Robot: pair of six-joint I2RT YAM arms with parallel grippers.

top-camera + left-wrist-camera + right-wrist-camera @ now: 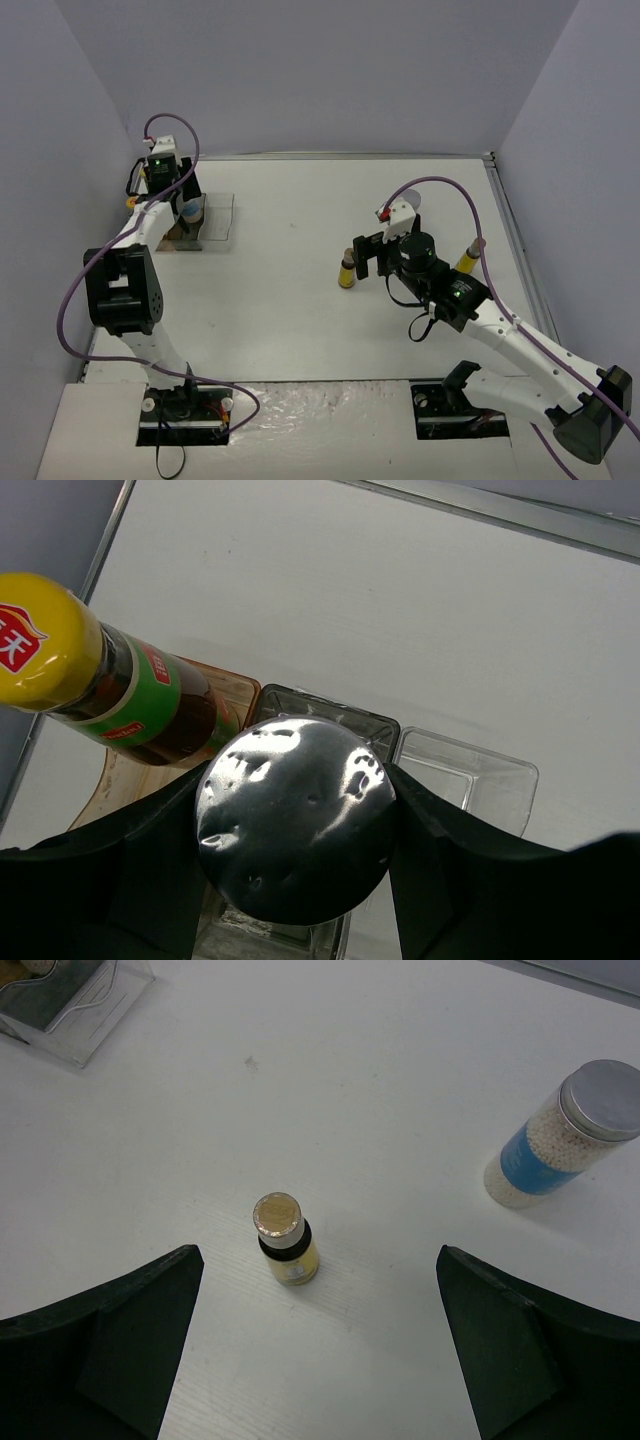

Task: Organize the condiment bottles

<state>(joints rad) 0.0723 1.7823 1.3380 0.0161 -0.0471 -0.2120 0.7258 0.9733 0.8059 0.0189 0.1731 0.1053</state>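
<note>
Left wrist view has the left claw (295, 825) closed part-way onto a silver-lidded jar (295, 810), with a black finger (120, 880) pressed to each side of the lid. The jar sits over the middle compartment of the clear rack (470, 775); whether its base is down inside, I cannot tell. In the rack's amber end compartment, just beside the jar, stands a slim dark bottle (130, 685) with a yellow cap and a red and green label.

The right claw (320, 1350) is well apart from the rack, its jaws spread wide and holding nothing. A tiny yellow-labelled bottle (285, 1240) stands upright on the white table (400, 1080) just ahead of the gap between its fingers. A second jar (560, 1130), with white contents, a blue band and a silver lid, stands farther from the rack than the tiny bottle. One more slim bottle (468, 258) stands farthest from the rack of all.
</note>
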